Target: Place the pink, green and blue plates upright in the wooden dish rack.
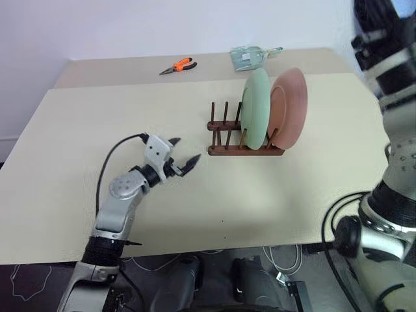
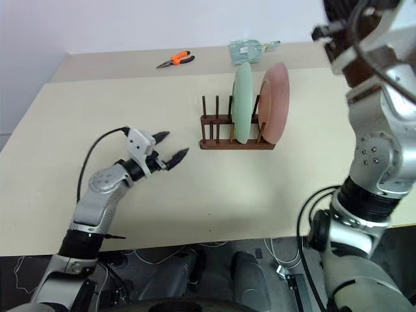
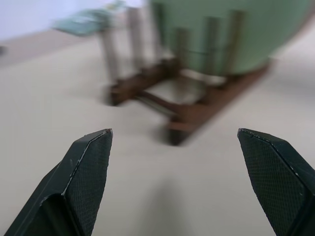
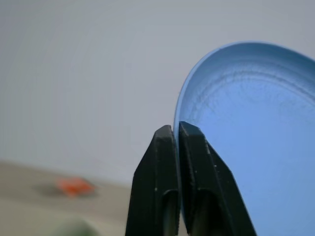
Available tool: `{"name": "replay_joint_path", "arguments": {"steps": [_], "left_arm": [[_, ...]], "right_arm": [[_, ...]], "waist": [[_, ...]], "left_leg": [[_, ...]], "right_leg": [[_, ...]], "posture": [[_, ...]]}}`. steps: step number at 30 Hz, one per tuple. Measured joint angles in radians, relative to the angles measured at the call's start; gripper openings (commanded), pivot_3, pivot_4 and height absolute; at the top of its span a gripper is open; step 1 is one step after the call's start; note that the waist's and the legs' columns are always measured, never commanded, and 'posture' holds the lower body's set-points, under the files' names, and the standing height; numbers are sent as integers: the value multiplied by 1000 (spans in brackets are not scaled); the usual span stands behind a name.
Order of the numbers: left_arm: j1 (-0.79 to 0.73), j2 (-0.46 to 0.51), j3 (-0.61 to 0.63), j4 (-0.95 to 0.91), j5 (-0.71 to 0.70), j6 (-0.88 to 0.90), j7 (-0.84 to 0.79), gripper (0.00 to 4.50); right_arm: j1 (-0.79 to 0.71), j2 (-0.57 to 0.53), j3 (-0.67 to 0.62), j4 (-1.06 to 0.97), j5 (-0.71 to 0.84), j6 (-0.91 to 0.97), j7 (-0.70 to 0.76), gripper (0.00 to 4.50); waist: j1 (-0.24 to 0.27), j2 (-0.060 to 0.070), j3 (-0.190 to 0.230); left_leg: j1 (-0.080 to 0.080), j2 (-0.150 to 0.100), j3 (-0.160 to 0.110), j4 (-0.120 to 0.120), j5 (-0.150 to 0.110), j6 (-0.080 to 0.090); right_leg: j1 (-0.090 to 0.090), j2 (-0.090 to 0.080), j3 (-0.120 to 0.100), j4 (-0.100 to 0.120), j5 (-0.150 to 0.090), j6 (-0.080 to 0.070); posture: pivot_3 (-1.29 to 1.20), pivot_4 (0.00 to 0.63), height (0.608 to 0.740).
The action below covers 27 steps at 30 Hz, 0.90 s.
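Right hand [image 4: 176, 129] was pinched shut on the blue plate's [image 4: 251, 147] rim, raised right of the wooden dish rack [image 1: 244, 146] holding green and pink plates, so you next needed a free left slot.

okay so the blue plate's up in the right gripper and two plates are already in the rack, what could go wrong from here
1. The right gripper pinches the blue plate only at its rim, so it might slip or swing on the way down.
2. The green plate and pink plate stand close together in the wooden dish rack; lowering the blue one beside them could knock them.
3. The rack looks light; a bump may shove it along the table.
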Motion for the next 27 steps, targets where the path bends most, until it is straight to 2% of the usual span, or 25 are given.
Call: {"name": "replay_joint_path", "arguments": {"steps": [3, 7, 9, 11, 16, 25, 27], "left_arm": [[-8, 24, 46, 53, 11, -40, 21, 4199], [-1, 41, 63, 78, 19, -62, 26, 4199], [4, 39, 62, 78, 24, -69, 27, 4199], [15, 36, 62, 67, 26, -70, 34, 4199], [67, 28, 57, 15, 27, -65, 48, 4199], [76, 27, 53, -24, 27, -39, 46, 4199], [76, 27, 52, -24, 27, -32, 44, 4199]], "right_arm": [[-55, 133, 1, -6, 236, 82, -70, 37], [-97, 328, 28, 12, 487, 92, -219, 37], [-95, 433, 65, 43, 554, 84, -302, 37], [-66, 486, 111, 90, 565, 83, -364, 37], [39, 505, 148, 237, 534, 78, -436, 37], [47, 507, 152, 262, 546, 53, -467, 37], [47, 506, 152, 290, 544, 53, -471, 627]], "waist": [[-1, 0, 0], [-1, 1, 0], [-4, 1, 0], [-8, 0, -1], [-12, 1, 0], [-49, 1, 0], [-50, 1, 0]], "left_leg": [[0, 0, 0, 0, 0, 0], [-1, 0, 0, -1, 0, 0], [-1, -1, 1, -1, 0, 0], [0, -1, 1, -1, 0, 0], [-1, -1, 1, -1, 0, 0], [-2, -1, 1, -2, 2, 1], [-2, -1, 1, -2, 2, 2]], "right_leg": [[0, 0, 0, 0, 0, 0], [-3, 0, 1, 1, 0, 0], [-6, 0, 1, 1, 0, 0], [-6, 0, 1, 1, 0, 0], [-7, 0, 1, 2, 1, 0], [-8, 1, 2, 3, 0, 0], [-8, 1, 2, 3, 0, 0]], "posture": [[0, 150, 727], [0, 150, 727], [0, 150, 727], [0, 150, 727], [0, 150, 727], [0, 150, 727], [0, 150, 727]]}}
